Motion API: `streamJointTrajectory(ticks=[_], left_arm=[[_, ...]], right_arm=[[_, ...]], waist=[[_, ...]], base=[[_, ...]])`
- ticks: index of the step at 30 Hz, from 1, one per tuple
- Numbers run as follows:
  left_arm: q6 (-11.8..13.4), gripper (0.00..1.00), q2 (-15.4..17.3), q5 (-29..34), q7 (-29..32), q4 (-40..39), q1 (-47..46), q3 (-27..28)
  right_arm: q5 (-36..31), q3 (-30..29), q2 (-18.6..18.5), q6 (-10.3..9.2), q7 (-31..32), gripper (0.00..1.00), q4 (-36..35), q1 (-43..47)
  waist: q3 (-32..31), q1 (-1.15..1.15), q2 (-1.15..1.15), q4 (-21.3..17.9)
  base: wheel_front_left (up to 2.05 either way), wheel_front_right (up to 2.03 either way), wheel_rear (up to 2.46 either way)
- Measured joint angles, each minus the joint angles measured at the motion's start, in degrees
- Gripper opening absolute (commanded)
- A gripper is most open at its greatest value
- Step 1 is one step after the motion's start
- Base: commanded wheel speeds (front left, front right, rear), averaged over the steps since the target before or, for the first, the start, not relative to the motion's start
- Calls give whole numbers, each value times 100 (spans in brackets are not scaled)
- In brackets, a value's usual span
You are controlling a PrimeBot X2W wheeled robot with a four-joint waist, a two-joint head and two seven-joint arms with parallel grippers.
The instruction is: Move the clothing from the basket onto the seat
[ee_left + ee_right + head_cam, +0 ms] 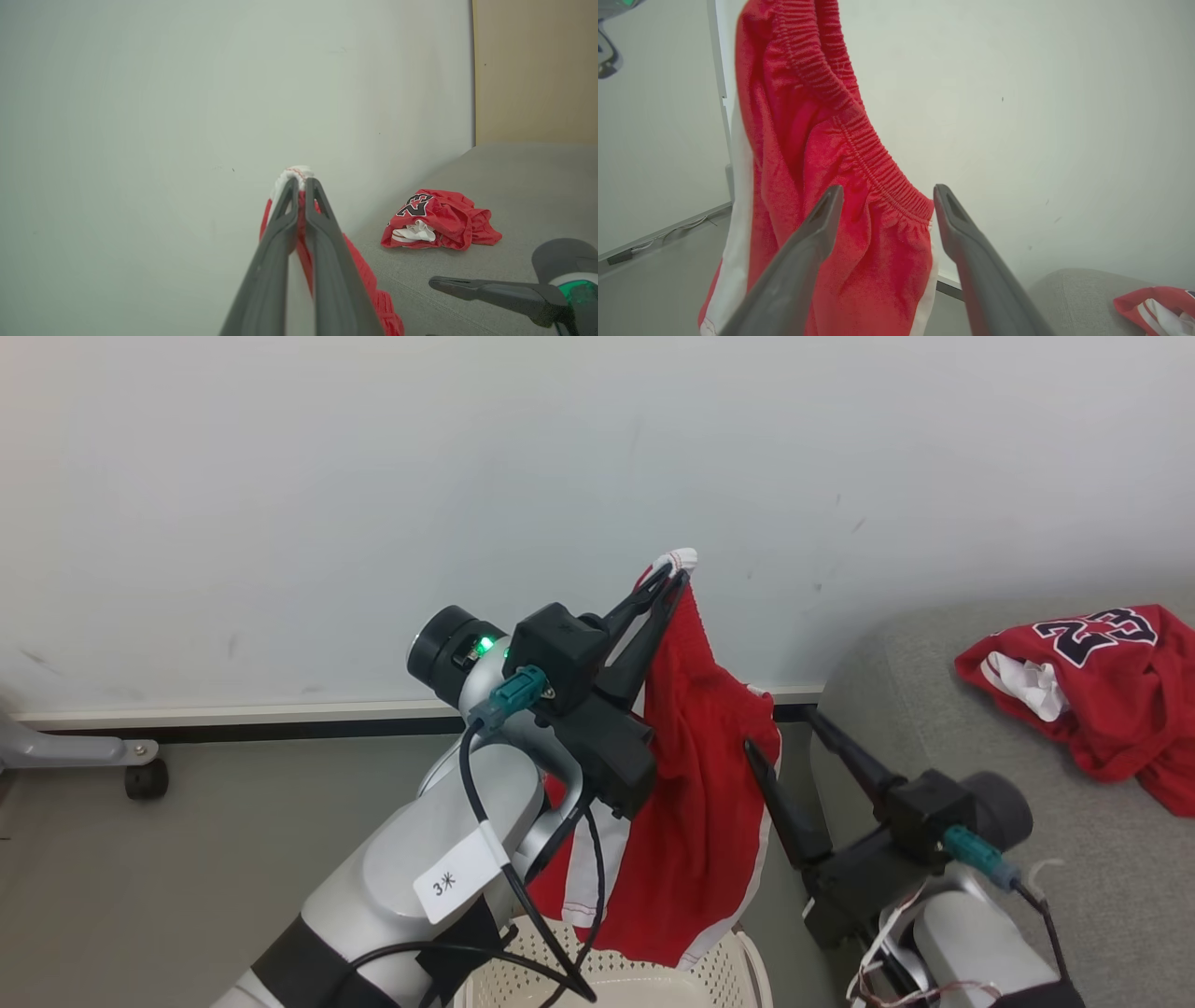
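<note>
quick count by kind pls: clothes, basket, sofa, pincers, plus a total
red garments: 2, shorts and jersey
basket: 1
sofa: 1
pincers: 2, left pincer and right pincer
total: 6

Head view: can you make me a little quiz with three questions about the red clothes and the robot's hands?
1. True or false: the left gripper is shut on the shorts.
2. Where does the jersey lie? A: in the basket. B: on the sofa. C: on the floor.
3. Fill the gap: the right gripper has its jaws ____ beside the shorts, holding nothing.

Key: 1 true; 2 B; 3 open.
</note>
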Motion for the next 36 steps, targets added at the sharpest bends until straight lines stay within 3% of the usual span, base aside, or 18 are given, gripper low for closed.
streamJointTrajectory(ticks=[8, 15, 28, 30, 31, 36], left_arm=[[93, 0, 0, -69, 36, -157, 55, -152], [145, 0, 1, -121, 52, -333, 68, -303], [211, 0, 5, -298, 58, -520, 66, -510], [227, 0, 4, -316, 58, -552, 66, -535], [243, 0, 4, -330, 58, -560, 65, -545], [245, 0, 4, -365, 58, -517, 65, -555]], right_arm=[[25, 187, -169, 1, -1, 100, 205, -518], [310, 1072, -412, 4, 0, 100, 559, -825], [811, 2357, -493, 7, 0, 100, 1049, -1465], [843, 2540, -491, 7, -1, 38, 1106, -1573], [891, 2644, -482, 7, -1, 0, 1129, -1619], [1124, 2965, -432, 7, 0, 0, 1207, -1674]], waist=[[-11, 0, 1, 128], [18, 1, 1, 208], [113, 0, 1, 304], [125, 1, 1, 309], [130, 0, 1, 311], [146, 1, 1, 315]], base=[[0, 0, 0], [0, 0, 0], [0, 0, 0], [0, 0, 0], [0, 0, 0], [0, 0, 0]])
